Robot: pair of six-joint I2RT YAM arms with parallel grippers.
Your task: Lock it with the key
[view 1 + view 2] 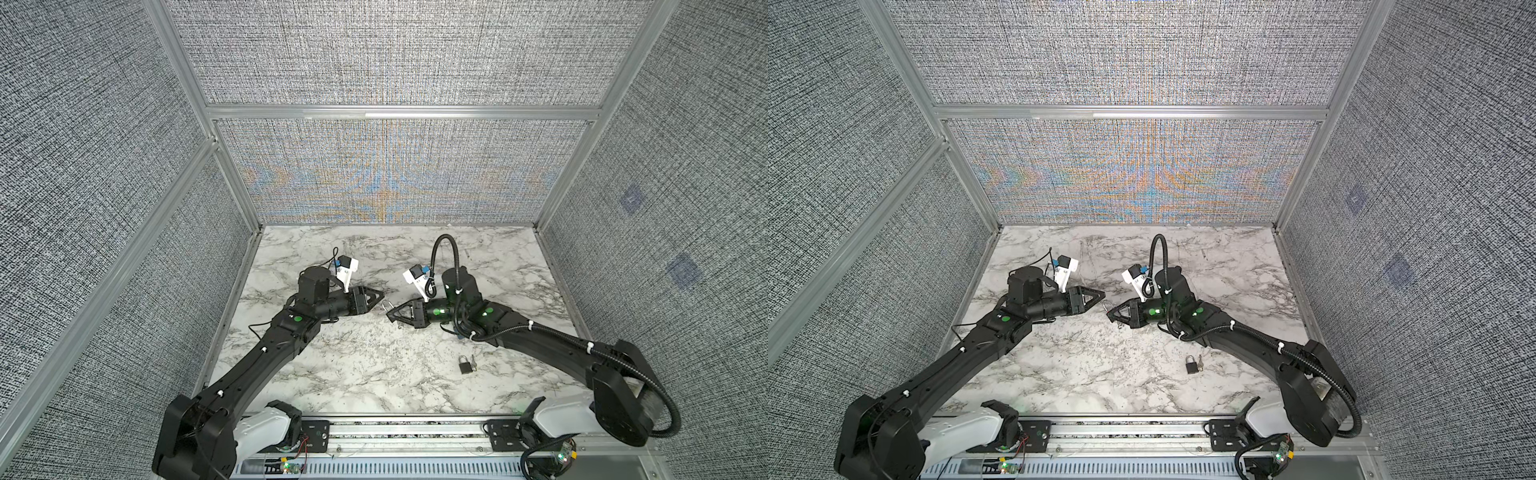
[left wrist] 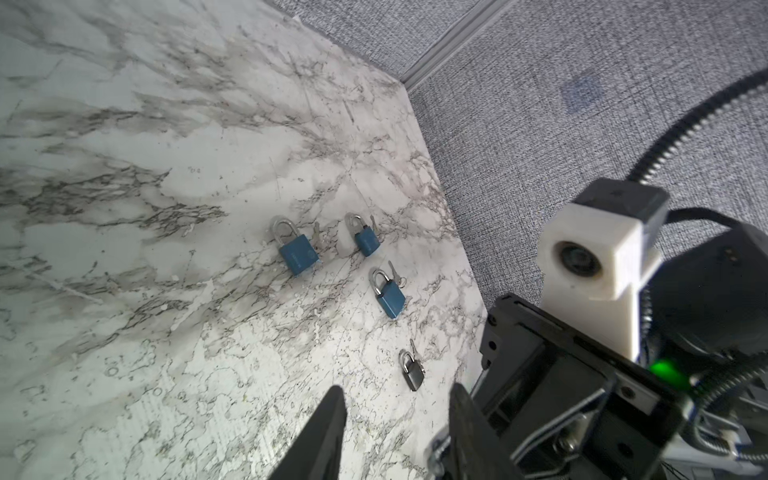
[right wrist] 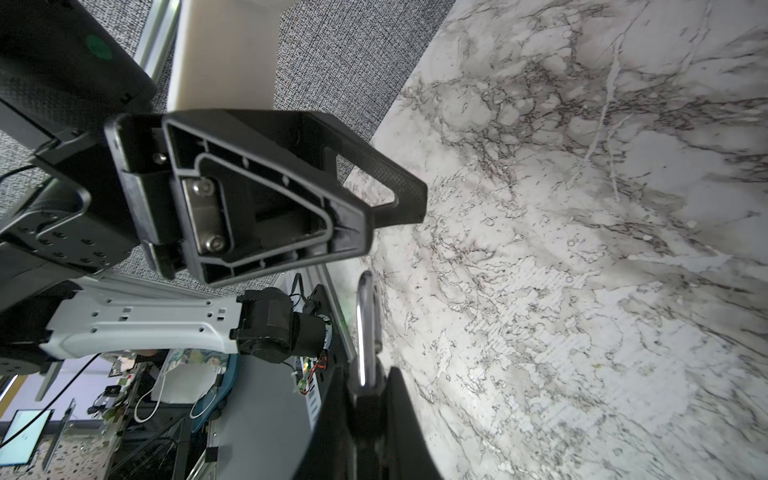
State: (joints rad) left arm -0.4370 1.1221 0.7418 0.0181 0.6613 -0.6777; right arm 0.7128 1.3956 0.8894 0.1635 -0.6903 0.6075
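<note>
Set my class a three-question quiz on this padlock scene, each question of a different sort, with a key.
1. True or false: the left claw grips a padlock.
2. What lies beside the loose padlock on the table? A) key B) coin C) screw
3. Fill in: the held padlock sticks out towards the ___ claw.
Key: 1 false, the right claw grips it; 2 A; 3 left.

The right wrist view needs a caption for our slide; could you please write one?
Right claw grips a padlock, its shackle facing the open left claw, over the marble table.
</note>
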